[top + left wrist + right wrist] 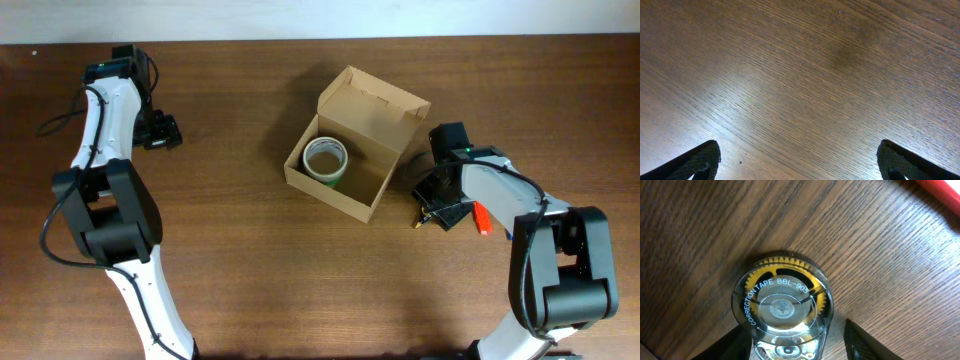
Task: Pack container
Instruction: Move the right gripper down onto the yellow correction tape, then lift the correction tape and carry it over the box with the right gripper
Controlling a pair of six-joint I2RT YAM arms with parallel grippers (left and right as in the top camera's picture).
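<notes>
1. Table [250, 270]: dark wood grain, carries everything below.
2. Container [372, 108]: tan cardboard box, mid-table, set askew. Its flap lid stands open along the far-right side.
3. My left gripper [799, 150]: well apart from the container, out to its left. Fingers [700, 160] are spread wide, with only table wood between them. Released.
4. My right gripper [792, 335]: just beside the container's right corner, apart from its wall. Fingers [862, 342] are parted, one on each side of the correction tape. A strip of wood shows between the right finger and the casing. Not clenched.
5. Tape roll [326, 147]: lies flat inside the container, at its left end. Pale ring with a green edge, hole facing up.
6. Correction tape [781, 305]: clear round-ended casing with a yellow gear wheel inside, printed "CORRECTION TAPE BBL-905". It sits on the table right of the container.
7. Red stick-like thing [480, 218]: on the table, farther right of the container than my right gripper. Kind unclear.
</notes>
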